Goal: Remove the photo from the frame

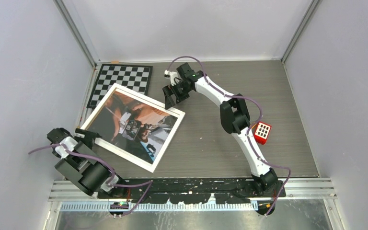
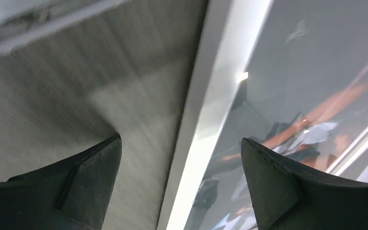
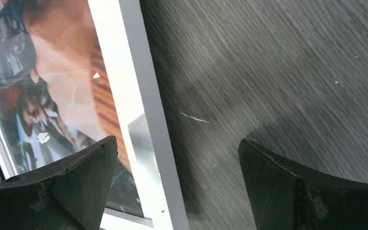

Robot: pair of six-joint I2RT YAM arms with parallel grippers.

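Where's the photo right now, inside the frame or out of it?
Inside: the photo lies face up with the frame's white border all around it.

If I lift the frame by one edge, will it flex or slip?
Probably stiff: the frame lies flat with straight white edges. Its glazed front mirrors light, so likely slick and breakable. Flat on the table, it may slide before lifting.

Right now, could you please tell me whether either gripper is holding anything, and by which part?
Nothing is held. The left gripper and the right gripper are both open, each poised over a white edge of the frame, not closed on it.
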